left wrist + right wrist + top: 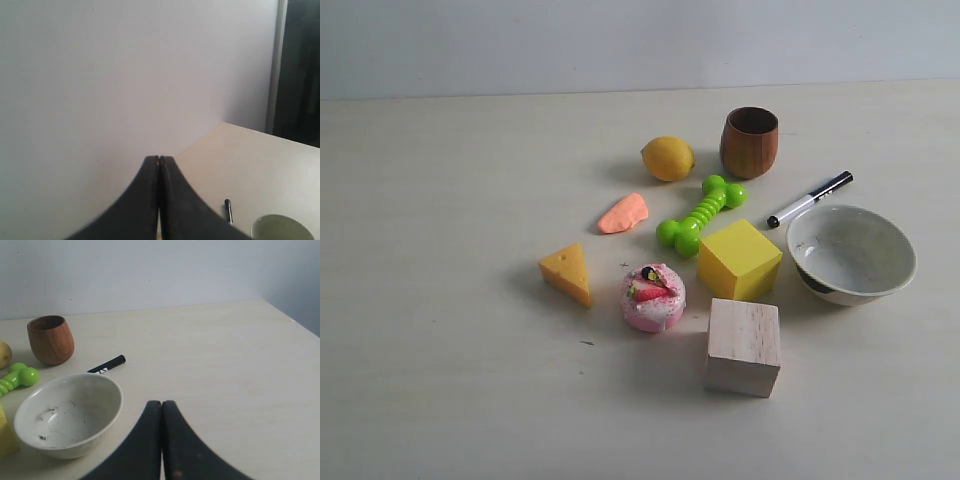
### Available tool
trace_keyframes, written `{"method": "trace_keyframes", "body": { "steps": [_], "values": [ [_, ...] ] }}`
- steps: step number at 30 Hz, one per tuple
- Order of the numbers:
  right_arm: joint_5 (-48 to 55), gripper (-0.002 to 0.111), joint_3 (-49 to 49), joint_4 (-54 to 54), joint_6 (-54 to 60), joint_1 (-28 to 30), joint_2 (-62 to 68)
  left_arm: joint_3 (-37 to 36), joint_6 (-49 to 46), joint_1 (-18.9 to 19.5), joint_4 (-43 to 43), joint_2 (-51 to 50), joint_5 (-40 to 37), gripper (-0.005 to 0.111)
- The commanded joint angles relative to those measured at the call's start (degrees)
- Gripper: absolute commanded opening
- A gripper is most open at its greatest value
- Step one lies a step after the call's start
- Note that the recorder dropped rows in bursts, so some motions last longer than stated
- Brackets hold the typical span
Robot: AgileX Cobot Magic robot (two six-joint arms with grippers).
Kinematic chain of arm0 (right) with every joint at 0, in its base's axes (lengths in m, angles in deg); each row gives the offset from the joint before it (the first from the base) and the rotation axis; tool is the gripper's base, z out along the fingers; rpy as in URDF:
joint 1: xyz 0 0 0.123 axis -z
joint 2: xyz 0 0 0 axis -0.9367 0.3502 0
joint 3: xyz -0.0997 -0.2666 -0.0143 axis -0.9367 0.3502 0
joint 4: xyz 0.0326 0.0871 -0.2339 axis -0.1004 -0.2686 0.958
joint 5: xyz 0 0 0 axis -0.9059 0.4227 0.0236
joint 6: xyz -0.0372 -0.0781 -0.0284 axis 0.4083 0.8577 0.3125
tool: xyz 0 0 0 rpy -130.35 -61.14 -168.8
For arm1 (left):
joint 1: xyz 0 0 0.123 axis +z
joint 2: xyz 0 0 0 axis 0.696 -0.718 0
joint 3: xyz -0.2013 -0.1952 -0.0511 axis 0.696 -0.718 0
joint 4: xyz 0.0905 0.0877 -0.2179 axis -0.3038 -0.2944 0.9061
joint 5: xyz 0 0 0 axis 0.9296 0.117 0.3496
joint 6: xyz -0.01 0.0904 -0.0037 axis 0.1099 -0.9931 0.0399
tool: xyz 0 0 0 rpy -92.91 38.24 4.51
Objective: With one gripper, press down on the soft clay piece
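Note:
The soft clay piece (pixel 623 213), a flat salmon-orange lump, lies on the table just below the lemon (pixel 668 158) and left of the green bone toy (pixel 701 216). Neither arm shows in the exterior view. My left gripper (pixel 159 159) is shut with nothing between its black fingers; it faces the wall and the far table corner. My right gripper (pixel 161 403) is also shut and empty, hovering beside the white bowl (pixel 67 415). The clay is out of both wrist views.
Around the clay stand a cheese wedge (pixel 568 272), a pink cake toy (pixel 654 297), a yellow cube (pixel 738 259), a wooden block (pixel 744 346), a wooden cup (pixel 750 142), a black-capped marker (pixel 809 199) and the white bowl (pixel 850 254).

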Motion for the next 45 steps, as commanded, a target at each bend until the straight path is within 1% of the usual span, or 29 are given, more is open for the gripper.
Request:
{"method": "trace_keyframes", "body": {
  "steps": [1, 5, 8, 11, 14, 22, 32, 34, 36, 37, 40, 45],
  "values": [
    [-0.2, 0.0, 0.29, 0.18, 0.06, 0.22, -0.4, 2.11, 0.87, -4.63, -0.03, -5.83, -3.87, 0.0],
    [-0.2, 0.0, 0.29, 0.18, 0.06, 0.22, -0.4, 2.11, 1.05, -10.36, -0.03, -9.16, -9.33, 0.0],
    [-0.2, 0.0, 0.29, 0.18, 0.06, 0.22, -0.4, 2.11, 1.05, -15.16, -0.03, -11.56, -16.26, 0.0],
    [-0.2, 0.0, 0.29, 0.18, 0.06, 0.22, -0.4, 2.11, 2.47, -18.45, -0.03, -13.63, -23.5, 0.0],
    [-0.2, 0.0, 0.29, 0.18, 0.06, 0.22, -0.4, 2.11, 2.46, -20.04, -0.03, -15.8, -25.52, 0.0],
    [-0.2, 0.0, 0.29, 0.18, 0.06, 0.22, -0.4, 2.11, 3.84, -20.04, -0.03, -19.93, -25.28, 0.0],
    [-0.2, 0.0, 0.29, 0.18, 0.06, 0.22, -0.4, 2.11, 5.84, -20.04, -0.03, -20.14, -25.28, 0.0],
    [-0.2, 0.0, 0.29, 0.18, 0.06, 0.22, -0.4, 2.11, 5.57, -19.72, -0.03, -20.44, -24.04, 0.0],
    [-0.2, 0.0, 0.29, 0.18, 0.06, 0.22, -0.4, 2.11, 3.09, -18.07, -0.03, -20.99, -21.91, 0.0],
    [-0.2, 0.0, 0.29, 0.18, 0.06, 0.22, -0.4, 1.98, 0.36, -17.39, 0.97, -21.47, -20.52, 0.0],
    [-0.2, 0.0, 0.29, 0.18, 0.06, 0.22, -0.4, 1.87, -6.44, -15.72, 8.18, -23.28, -16.66, 0.0],
    [-0.2, 0.0, 0.29, 0.18, 0.06, 0.22, -0.4, 1.87, -19.15, -15.3, 18.42, -26.46, -17.0, 0.0]
  ]
}}
